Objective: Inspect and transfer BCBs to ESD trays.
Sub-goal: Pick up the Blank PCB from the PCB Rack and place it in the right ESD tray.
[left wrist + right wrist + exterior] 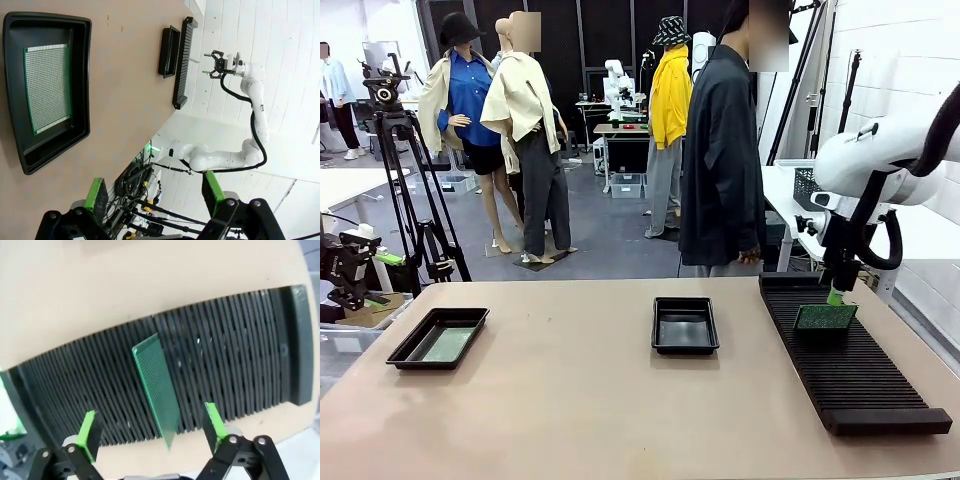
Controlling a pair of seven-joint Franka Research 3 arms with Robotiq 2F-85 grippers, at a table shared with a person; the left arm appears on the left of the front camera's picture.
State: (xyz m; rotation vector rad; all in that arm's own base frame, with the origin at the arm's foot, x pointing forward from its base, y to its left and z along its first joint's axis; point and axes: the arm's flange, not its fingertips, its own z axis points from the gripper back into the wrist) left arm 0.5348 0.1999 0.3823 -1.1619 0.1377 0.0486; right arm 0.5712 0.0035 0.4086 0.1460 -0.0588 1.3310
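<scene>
On rack [865,370], BCB [825,318] on edge (lengthwise along slot)

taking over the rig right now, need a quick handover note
Left hand: open, empty, hovering short of the left tray.
Right hand: open, just above the standing board in the rack, not gripping it.
Done: one flat board lies in the left tray.
Left: the standing board has yet to go to a tray; the middle tray looks empty.
</scene>
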